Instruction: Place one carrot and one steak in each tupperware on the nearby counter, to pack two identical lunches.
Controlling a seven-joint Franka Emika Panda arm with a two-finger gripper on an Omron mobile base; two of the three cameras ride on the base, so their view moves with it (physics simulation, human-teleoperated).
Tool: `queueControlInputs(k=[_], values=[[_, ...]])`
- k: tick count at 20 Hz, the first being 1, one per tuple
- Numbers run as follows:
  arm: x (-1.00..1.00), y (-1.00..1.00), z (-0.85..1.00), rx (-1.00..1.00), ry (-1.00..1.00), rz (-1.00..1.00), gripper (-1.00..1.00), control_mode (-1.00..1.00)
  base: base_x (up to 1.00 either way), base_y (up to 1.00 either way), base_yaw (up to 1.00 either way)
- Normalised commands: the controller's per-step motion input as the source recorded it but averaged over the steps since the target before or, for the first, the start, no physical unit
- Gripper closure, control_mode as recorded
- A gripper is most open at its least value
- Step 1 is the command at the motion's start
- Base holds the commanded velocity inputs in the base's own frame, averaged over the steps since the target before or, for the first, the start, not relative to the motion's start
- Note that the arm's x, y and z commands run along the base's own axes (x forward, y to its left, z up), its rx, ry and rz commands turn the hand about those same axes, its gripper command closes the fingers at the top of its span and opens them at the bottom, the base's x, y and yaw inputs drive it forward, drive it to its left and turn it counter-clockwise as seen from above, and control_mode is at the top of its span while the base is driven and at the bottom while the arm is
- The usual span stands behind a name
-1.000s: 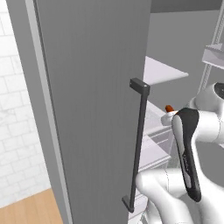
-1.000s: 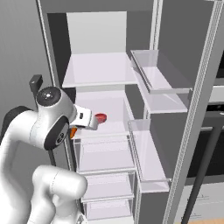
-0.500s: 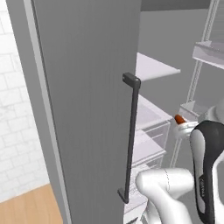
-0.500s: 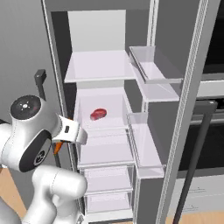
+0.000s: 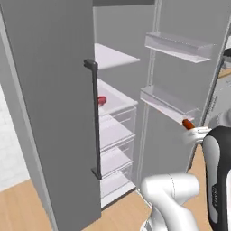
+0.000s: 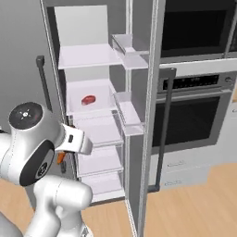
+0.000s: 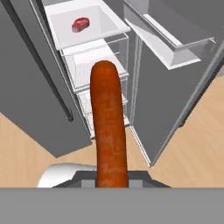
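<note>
Wood-look kitchen floor, and a tall grey fridge (image 6: 139, 115) with both doors swung open and white, mostly bare shelves inside; a dark built-in wall oven (image 6: 194, 115) sits right beside it.

My hand (image 7: 111, 177) is clamped shut on a long orange carrot (image 7: 108, 127). In the hand view it sticks straight out from between the fingertips, pointing toward the fridge shelves. The left base view shows its orange tip (image 5: 187, 123) just past my wrist, out in front of the fridge's right door bins, clear of the shelves.

One small red raw steak (image 7: 80, 24) lies on a white fridge shelf, above the clear drawers. It also shows in the right base view (image 6: 88, 99), on the same shelf, untouched.

Progress, my read: early. First carrot is picked but not delivered. No grey trays are in frame, so I can't tell what, if anything, is already packed. Can't confirm a second carrot or second steak either.

Left: carry this carrot to a tray, then fetch the steak, then repeat the pair for the other tray.
</note>
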Motion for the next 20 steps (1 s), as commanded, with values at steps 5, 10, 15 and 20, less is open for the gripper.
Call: queueControlInputs(k=[5,10,15,20], values=[[0.0,0.0,0.0,0.0,0.0,0.0,1.0,1.0,-0.05,-0.37,-0.73],[0.0,0.0,0.0,0.0,0.0,0.0,1.0,1.0,0.11,-0.6,-0.65],[0.0,0.0,0.0,0.0,0.0,0.0,1.0,1.0,0.75,-0.71,-0.31],[0.0,0.0,0.0,0.0,0.0,0.0,1.0,1.0,0.99,-0.57,-0.18]])
